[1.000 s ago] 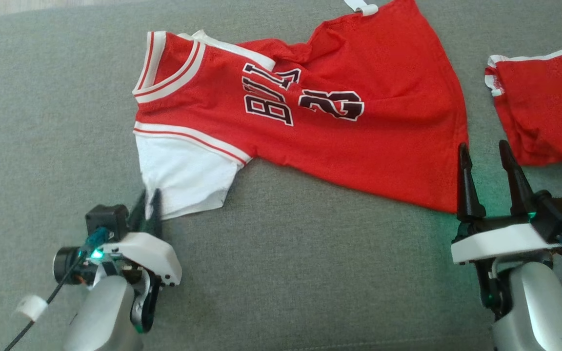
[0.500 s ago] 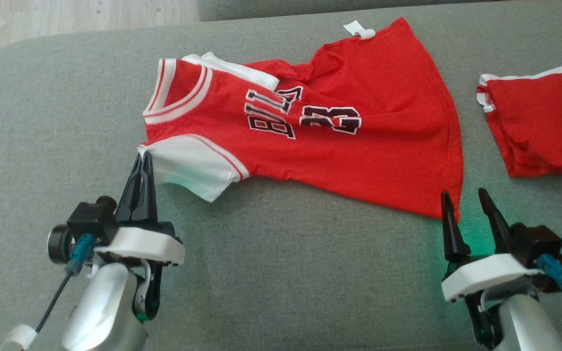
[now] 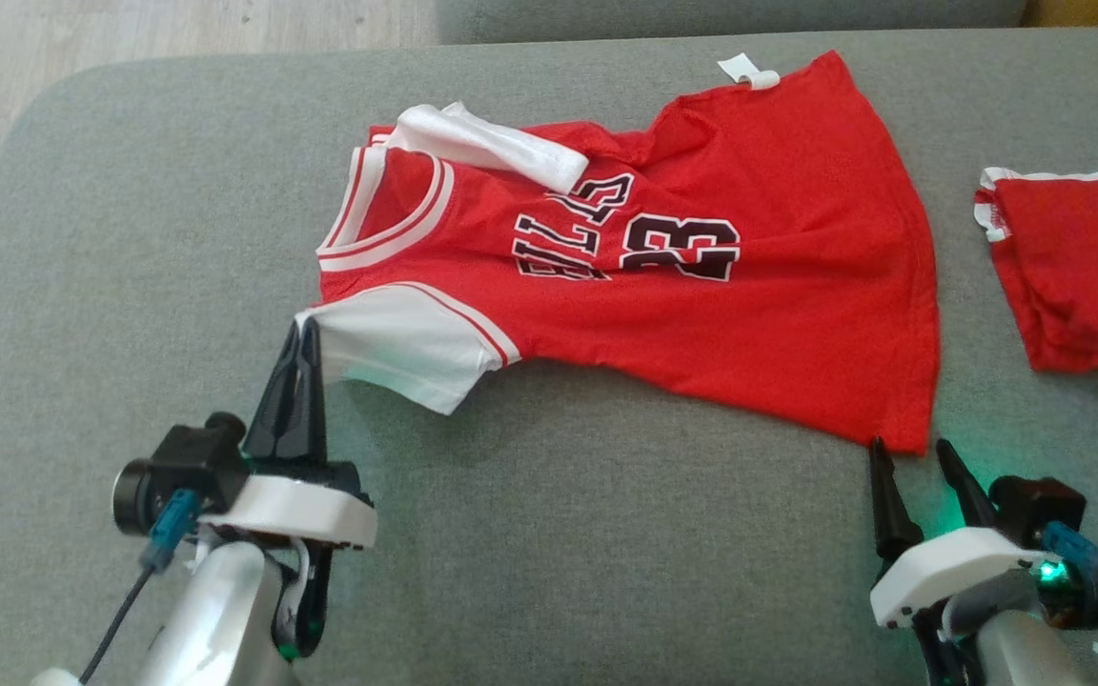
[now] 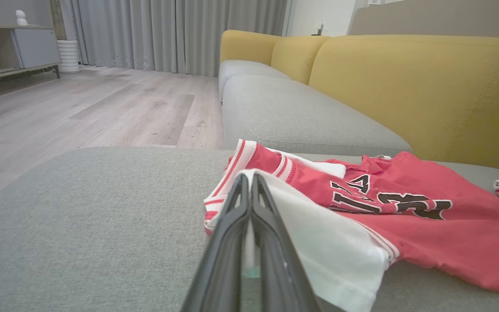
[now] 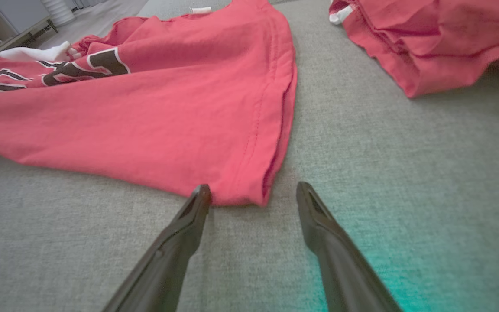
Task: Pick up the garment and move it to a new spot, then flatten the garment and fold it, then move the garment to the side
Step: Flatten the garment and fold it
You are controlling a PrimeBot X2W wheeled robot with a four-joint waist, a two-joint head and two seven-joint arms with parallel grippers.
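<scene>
Two grippers are working at opposite ends of the red basketball jersey (image 3: 663,314), which is lying rumpled across the grey sofa cushion (image 3: 559,553), collar toward the robot's left and hem toward its right. The left gripper (image 3: 305,329) is pinching the edge of the white sleeve (image 3: 416,348), its fingers pressed together on the cloth and holding it slightly raised. The right gripper (image 3: 911,448) is hovering with its fingers apart just short of the near hem corner (image 3: 897,424), gripping nothing. The flattening step appears to be under way. The next move is calling for the right fingers to slide onto that corner and close, so both arms can draw the fabric taut. A second red garment (image 3: 1083,276) is lying apart, further right.
</scene>
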